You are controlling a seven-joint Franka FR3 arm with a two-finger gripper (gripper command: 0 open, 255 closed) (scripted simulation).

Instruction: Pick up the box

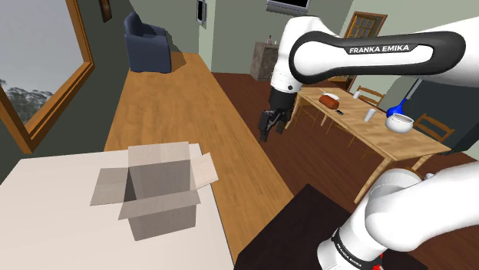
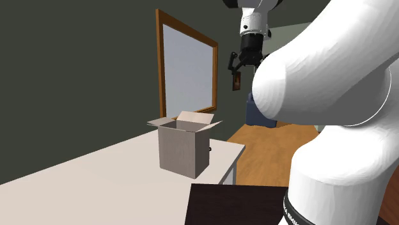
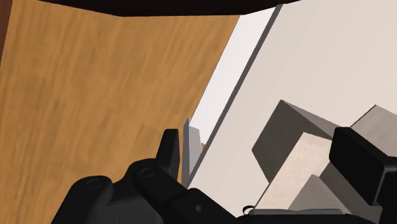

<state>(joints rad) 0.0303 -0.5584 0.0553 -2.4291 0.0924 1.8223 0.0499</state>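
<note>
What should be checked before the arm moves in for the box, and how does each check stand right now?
1. Pincer open: ok, its fingers stand apart in the wrist view.
2. Box upright with its flaps open: ok.
3. Box resting fully on the table: ok.
4. Pincer above the box: not ok, it hangs high and off to one side of it.
5. Pincer free of contact: ok, it touches nothing.
6. Opening wide enough for the box: cannot tell.
</note>
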